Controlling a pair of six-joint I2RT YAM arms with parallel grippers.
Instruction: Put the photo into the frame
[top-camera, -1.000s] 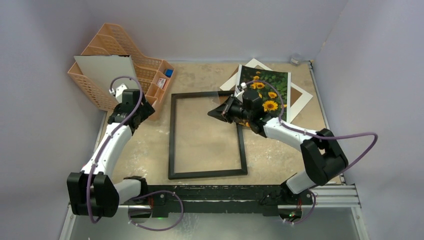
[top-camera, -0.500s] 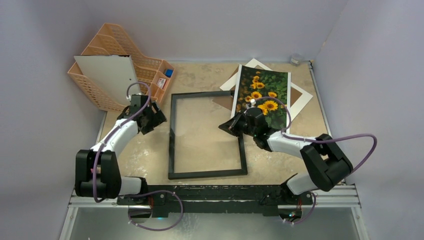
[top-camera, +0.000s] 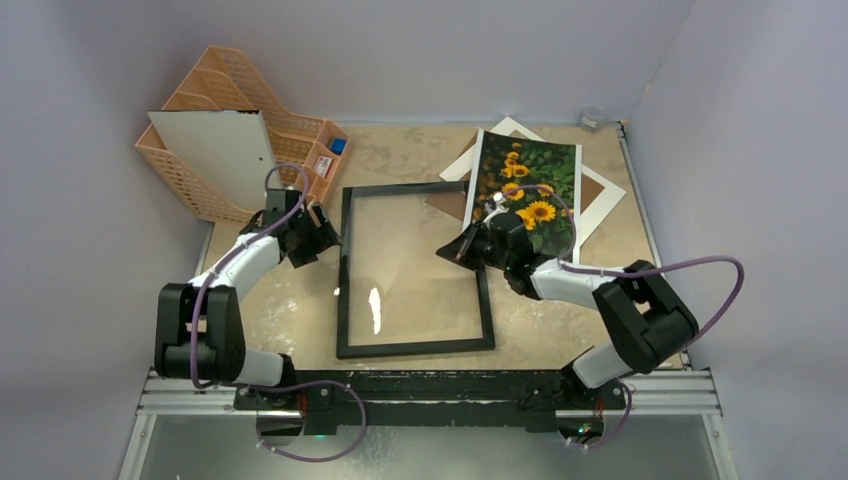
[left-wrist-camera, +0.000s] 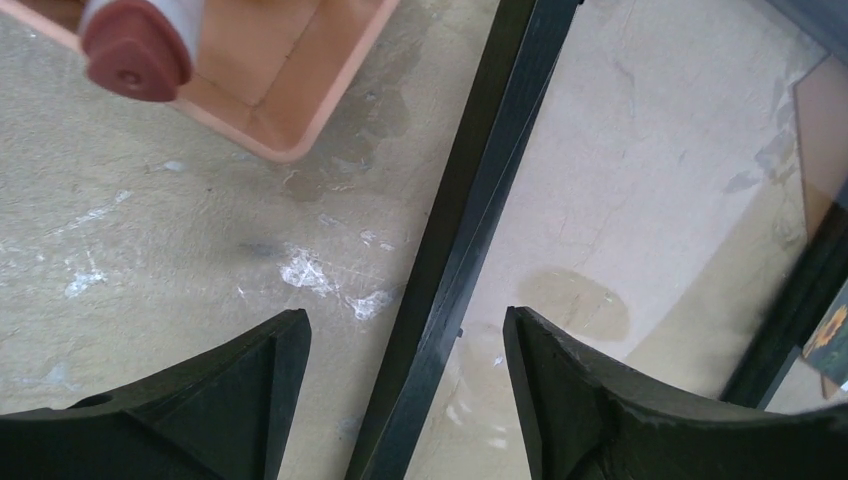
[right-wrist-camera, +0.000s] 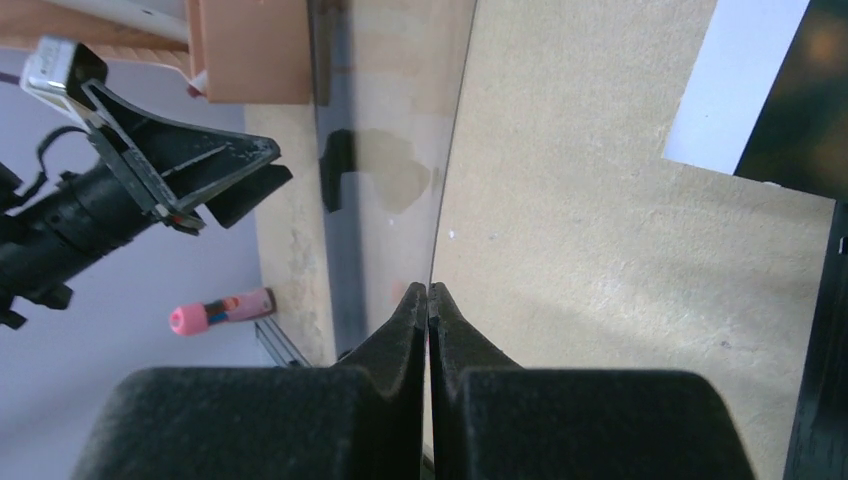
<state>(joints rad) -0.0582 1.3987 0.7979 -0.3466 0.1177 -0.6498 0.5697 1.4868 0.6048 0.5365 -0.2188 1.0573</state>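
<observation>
The frame (top-camera: 415, 350), a thin black rectangle with a glass pane, lies flat at the table's middle. My left gripper (top-camera: 326, 236) is open and straddles the frame's left bar (left-wrist-camera: 470, 200) near its far end, with neither finger touching it (left-wrist-camera: 405, 315). My right gripper (top-camera: 463, 248) sits over the inside of the frame, near its right bar, shut on the thin edge of the glass pane (right-wrist-camera: 452, 150), which runs straight out from its tips (right-wrist-camera: 428, 290). The sunflower photo (top-camera: 530, 180) lies at the back right, behind my right gripper, on a white mat board (top-camera: 603, 205).
An orange basket organiser (top-camera: 300, 135) holding a white board (top-camera: 215, 145) stands at the back left, its low corner (left-wrist-camera: 290, 100) close to my left gripper. A brown board (top-camera: 447, 203) peeks out beside the photo. A small cup (top-camera: 592, 118) stands in the back right corner.
My left gripper swung right from the organiser to over the frame's left bar. My right gripper moved down and toward the front, its tips still over the inside of the frame. A glare now shows on the glass.
</observation>
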